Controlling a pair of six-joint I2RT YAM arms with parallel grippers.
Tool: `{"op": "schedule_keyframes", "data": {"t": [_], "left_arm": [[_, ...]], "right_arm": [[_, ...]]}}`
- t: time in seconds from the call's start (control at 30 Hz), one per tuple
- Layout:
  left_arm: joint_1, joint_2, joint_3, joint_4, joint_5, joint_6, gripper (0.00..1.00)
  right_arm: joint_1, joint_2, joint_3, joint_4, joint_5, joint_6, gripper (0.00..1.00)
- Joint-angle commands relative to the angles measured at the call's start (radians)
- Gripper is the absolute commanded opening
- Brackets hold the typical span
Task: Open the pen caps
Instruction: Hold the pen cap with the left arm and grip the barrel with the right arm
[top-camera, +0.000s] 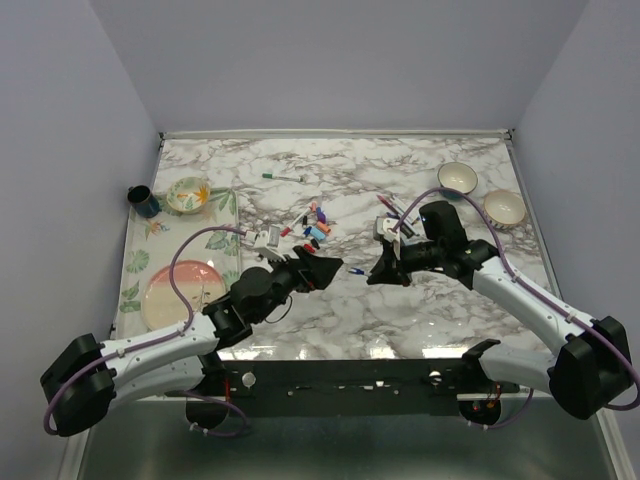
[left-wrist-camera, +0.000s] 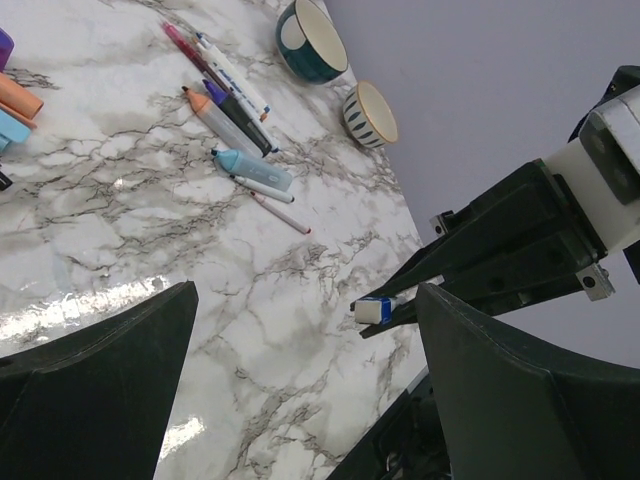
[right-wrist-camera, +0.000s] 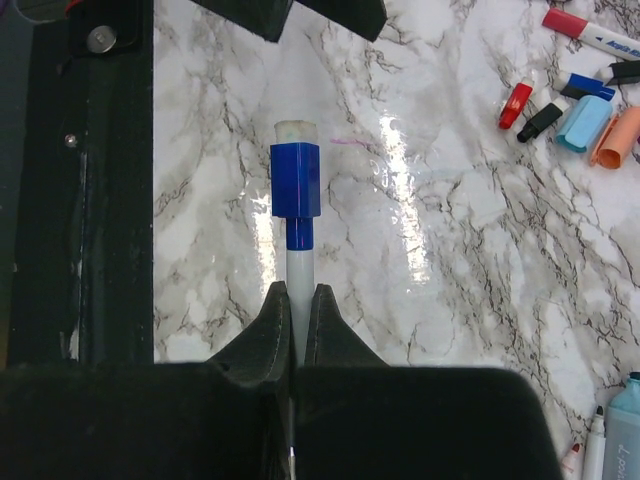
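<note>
1. Top view: the left pincer is spread wide and faces the right pincer; loose pen caps lie on the desk
2. Left wrist view: the blue cap points into its gap, likely so it can be grabbed
3. Right wrist view: the right pincer pinches the white pen so the cap sticks out

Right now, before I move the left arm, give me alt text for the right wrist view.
The right gripper is shut on a white pen whose blue cap is on, pointing at the open left gripper at the top. Loose caps and pens lie upper right on the marble table.
</note>
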Motion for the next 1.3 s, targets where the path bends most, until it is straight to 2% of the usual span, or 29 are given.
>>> {"op": "schedule_keyframes", "data": {"t": [0.0, 1.27], "left_arm": [[0.003, 0.067, 0.022, 0.088, -0.025, -0.042, 0.99], [-0.003, 0.348, 0.151, 0.269, -0.007, -0.098, 0.99]], "right_arm": [[-0.008, 0.007, 0.017, 0.033, 0.009, 0.028, 0.01], [-0.037, 0.010, 0.017, 0.063, 0.032, 0.074, 0.00]]}}
